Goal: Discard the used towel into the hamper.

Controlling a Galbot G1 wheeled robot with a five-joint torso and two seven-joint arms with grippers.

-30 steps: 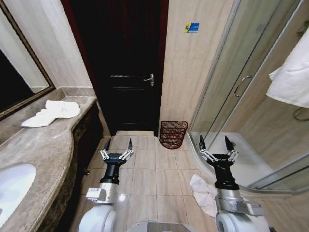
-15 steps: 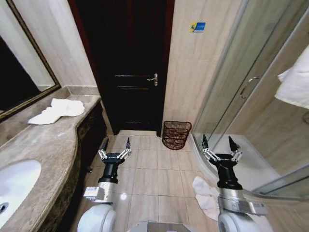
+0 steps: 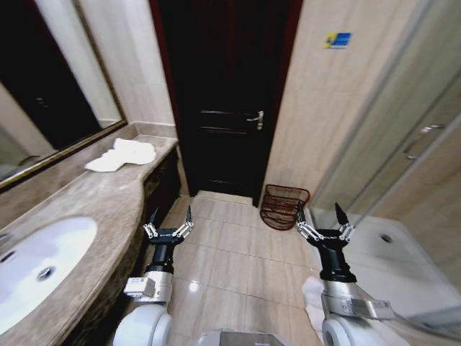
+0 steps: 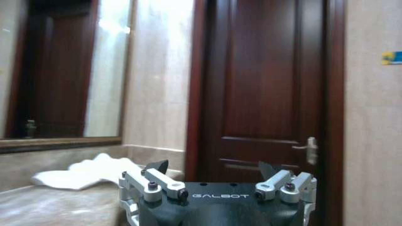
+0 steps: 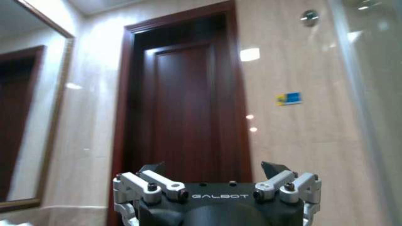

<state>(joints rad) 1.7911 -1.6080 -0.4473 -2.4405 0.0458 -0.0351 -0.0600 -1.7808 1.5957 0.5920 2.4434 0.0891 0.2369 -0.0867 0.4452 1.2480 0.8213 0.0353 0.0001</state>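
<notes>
The tiled floor (image 3: 230, 274) carries the hamper (image 3: 284, 206) at one o'clock and a white towel (image 3: 312, 295) at two o'clock, while the marble tabletop (image 3: 79, 209) holds another towel (image 3: 121, 154) at ten o'clock.

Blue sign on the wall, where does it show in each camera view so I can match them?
Head view: blue sign on the tile wall, upper right, beside the dark door.
Left wrist view: sign on the tile past the door frame, cut by the picture edge.
Right wrist view: sign on the tile beside the door frame.
Shared landmark: the dark door.

floor towel (image 3: 311, 297) half hidden behind right arm
</notes>
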